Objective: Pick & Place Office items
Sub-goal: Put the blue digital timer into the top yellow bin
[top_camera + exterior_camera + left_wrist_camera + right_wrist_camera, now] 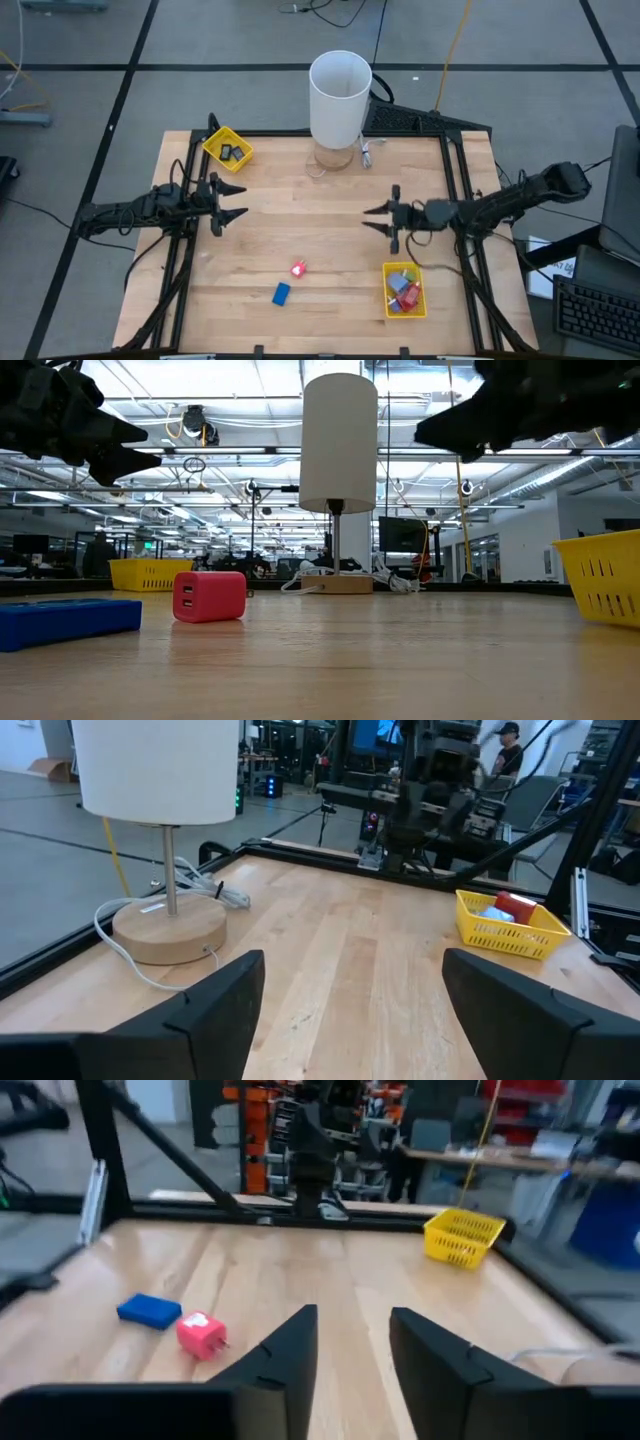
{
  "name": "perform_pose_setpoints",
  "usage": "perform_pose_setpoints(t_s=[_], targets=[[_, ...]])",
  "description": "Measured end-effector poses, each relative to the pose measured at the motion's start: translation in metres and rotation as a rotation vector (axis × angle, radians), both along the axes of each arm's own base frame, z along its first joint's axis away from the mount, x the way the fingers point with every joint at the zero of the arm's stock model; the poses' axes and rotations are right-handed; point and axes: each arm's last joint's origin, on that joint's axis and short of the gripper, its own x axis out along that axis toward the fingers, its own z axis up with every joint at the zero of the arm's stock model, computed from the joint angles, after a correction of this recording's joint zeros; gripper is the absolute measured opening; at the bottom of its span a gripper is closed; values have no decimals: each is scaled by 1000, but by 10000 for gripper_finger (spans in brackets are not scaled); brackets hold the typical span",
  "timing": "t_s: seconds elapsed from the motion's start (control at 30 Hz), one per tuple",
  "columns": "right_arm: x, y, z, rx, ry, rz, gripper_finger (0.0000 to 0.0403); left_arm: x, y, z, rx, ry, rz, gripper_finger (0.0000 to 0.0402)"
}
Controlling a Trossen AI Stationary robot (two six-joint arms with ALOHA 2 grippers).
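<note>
A red block and a blue block lie flat on the table near its near edge; they also show as the red block and the blue block in the right wrist view. Several small red, blue and grey pieces sit in the yellow tray at the near right. Two dark pieces lie in the yellow tray at the far left. My left gripper is open above the left side. My right gripper is open above the right side, beyond the near right tray. Neither touches anything.
A tall white cylinder lamp stands on a round wooden base at the table's far middle, with a white cord trailing from it. Bare wood lies between the two grippers. A black frame borders the table.
</note>
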Motion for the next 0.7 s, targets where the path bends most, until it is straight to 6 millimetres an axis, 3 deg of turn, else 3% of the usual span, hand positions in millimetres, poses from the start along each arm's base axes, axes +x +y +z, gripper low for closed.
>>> perform_pose_setpoints(t_s=[0.23, 0.47, 0.6, 0.7], targets=[[3, -32, 3, 176, -35, 85, 205, 0, 0, 8, -1, -82, 0, 311], [3, -26, 4, 198, -27, 218, 268, 3, -2, 10, -152, -159, -75, 326], [3, -26, 4, 197, -27, 221, 280, 11, -4, -7, -268, -219, -173, 328], [1, -26, 5, 169, -31, 224, 280, 16, -6, -11, -329, -159, -217, 323]])
